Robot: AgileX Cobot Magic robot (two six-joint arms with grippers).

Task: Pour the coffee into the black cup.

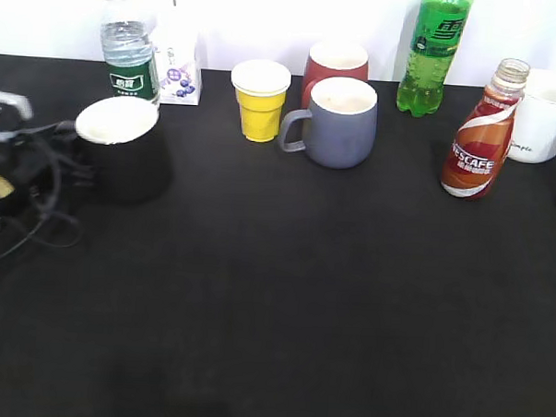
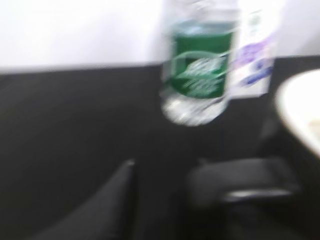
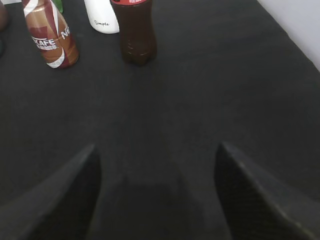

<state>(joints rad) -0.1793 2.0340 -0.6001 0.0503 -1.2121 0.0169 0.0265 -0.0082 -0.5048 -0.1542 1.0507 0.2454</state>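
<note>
The coffee point(image 1: 480, 134), a small curvy bottle with a red-orange Nescafe wrap and no cap, stands at the right of the black table. It also shows at the top left of the right wrist view point(image 3: 50, 37). The black cup point(image 1: 123, 156), white inside, stands at the left. Its white rim point(image 2: 300, 112) shows at the right edge of the blurred left wrist view. My left gripper point(image 2: 165, 165) is just left of the cup with a bare gap between its fingers; part of it shows in the exterior view point(image 1: 10, 114). My right gripper point(image 3: 157, 147) is open and empty, well short of the coffee.
A clear water bottle point(image 1: 128, 50) and small carton point(image 1: 180, 70) stand behind the black cup. A yellow cup point(image 1: 260, 101), blue-grey mug point(image 1: 342, 124), dark red mug point(image 1: 335, 63), green soda bottle point(image 1: 434, 54), white mug point(image 1: 545, 119) and dark cola bottle point(image 3: 134, 35) stand along the back.
</note>
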